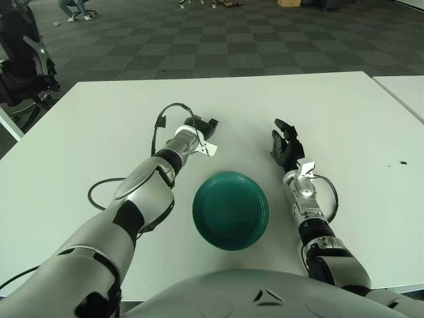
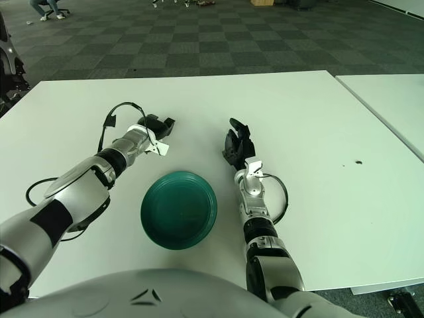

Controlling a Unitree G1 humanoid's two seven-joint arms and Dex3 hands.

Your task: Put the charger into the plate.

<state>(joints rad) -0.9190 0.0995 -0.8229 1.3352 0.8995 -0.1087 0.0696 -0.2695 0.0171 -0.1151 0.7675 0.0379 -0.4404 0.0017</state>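
Note:
A dark green plate [image 1: 230, 210] sits on the white table [image 1: 344, 112], near its front edge and between my two arms. My left hand [image 1: 207, 136] is just beyond the plate's far left rim, with its dark fingers [image 1: 211, 124] half closed and nothing visible in them. Its white wrist bracket pokes out below the fingers, outside the plate. My right hand [image 1: 285, 146] shows to the right of the plate, fingers loosely spread and holding nothing.
A black cable [image 1: 99, 192] loops along my left forearm onto the table. A black chair [image 1: 23, 63] stands off the table's left corner. A second white table [image 1: 404, 93] adjoins at the right. A small dark speck [image 1: 402, 161] marks the right side.

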